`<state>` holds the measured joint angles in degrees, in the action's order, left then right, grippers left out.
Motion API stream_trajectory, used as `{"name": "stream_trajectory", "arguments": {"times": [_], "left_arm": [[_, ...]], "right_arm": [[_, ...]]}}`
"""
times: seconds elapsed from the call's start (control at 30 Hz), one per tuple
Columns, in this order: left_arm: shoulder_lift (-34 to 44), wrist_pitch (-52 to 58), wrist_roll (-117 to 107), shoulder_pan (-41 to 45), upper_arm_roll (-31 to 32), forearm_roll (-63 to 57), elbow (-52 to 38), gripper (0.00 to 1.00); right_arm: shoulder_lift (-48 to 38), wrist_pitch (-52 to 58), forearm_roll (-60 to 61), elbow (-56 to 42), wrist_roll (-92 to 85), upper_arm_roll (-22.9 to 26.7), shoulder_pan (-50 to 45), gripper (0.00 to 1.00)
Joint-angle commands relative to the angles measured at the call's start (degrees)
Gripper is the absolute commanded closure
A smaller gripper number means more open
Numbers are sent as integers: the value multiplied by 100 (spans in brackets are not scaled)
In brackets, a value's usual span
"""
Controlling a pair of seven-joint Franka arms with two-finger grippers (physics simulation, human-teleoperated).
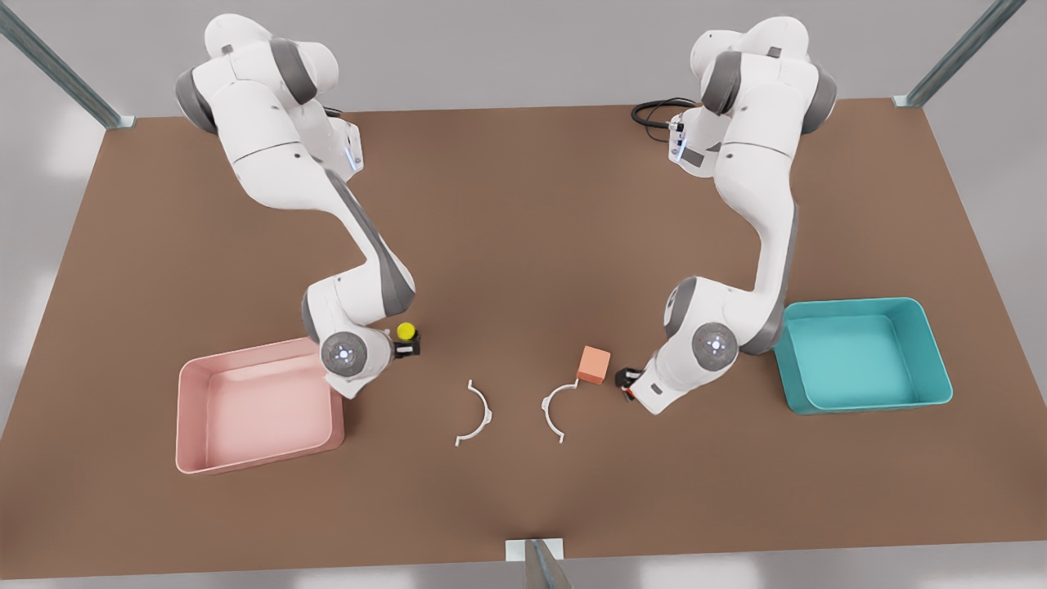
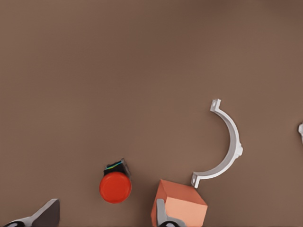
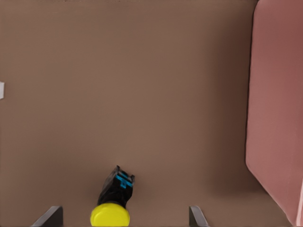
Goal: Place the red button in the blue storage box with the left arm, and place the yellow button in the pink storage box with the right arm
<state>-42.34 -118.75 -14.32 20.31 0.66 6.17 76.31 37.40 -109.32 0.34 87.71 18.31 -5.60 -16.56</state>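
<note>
Hovering: left gripper (image 2: 106, 218) spread wide around red button (image 2: 115, 186); right gripper (image 3: 125, 218) likewise, yellow button (image 3: 110, 216). No legible writing.

Two glossy white jointed arms with grey elbow bands, round grey wrist caps bearing dot patterns, small blue lights, black base cable.

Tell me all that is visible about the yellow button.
The yellow button has a glossy round yellow cap on a small black base with a blue mark. It stands upright on the brown table, beside the pink storage box but outside it. The right gripper hangs over it, fingers open on either side, not touching.
</note>
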Motion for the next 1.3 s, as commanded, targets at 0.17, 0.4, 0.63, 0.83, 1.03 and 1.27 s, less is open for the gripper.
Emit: {"name": "stream_trajectory", "arguments": {"times": [0.17, 0.4, 0.63, 0.83, 1.03, 1.27], "left_arm": [[-371, -623, -616, 43, -5, 16, 156, 0], [-398, -614, -634, 139, -5, 34, 507, 0], [-424, -623, -651, 183, -5, 16, 543, 30], [-459, -632, -651, 166, -5, 16, 534, 43], [-477, -684, -643, 78, -5, 7, 490, 49], [138, -219, 42, -379, -13, 16, 508, 51]], "right_arm": [[452, -2445, -43, 563, 3240, -11, -76, 0], [-242, -2788, -43, 1556, 3293, -12, -67, 0], [-682, -3157, -43, 2479, 3531, -178, -49, 0], [-770, -3561, -43, 2918, 4287, -310, -49, 0], [-770, -3570, -43, 3068, 4541, -302, -32, 0], [-770, -3728, -43, 3121, 4550, -310, 82, 7]]}}
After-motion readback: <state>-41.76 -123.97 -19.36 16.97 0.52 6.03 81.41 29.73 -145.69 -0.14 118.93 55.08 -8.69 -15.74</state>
